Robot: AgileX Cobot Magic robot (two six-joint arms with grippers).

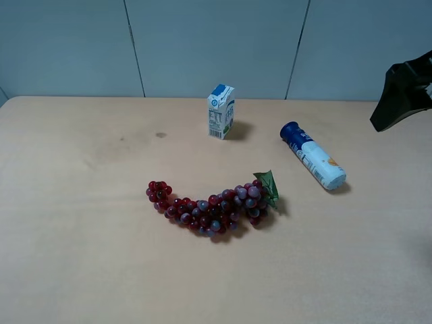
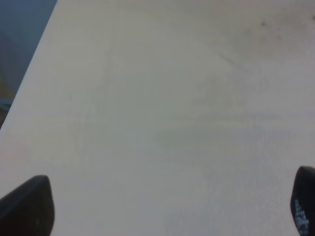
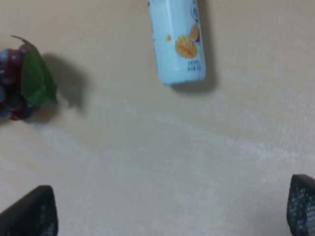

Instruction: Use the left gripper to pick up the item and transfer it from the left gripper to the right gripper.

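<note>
The item is a slim bottle with a dark blue cap and upper label. It lies on its side on the tan table, right of centre, cap pointing to the back. Its white lower end with an orange mark shows in the right wrist view. My right gripper is open and empty, above bare table and apart from the bottle. A black part of the right arm shows at the right edge. My left gripper is open and empty over bare table. It is out of the exterior high view.
A red-purple grape bunch with a green leaf lies in the middle of the table; its leaf end shows in the right wrist view. A small white-and-blue carton stands upright at the back centre. A grey-blue wall runs behind the table.
</note>
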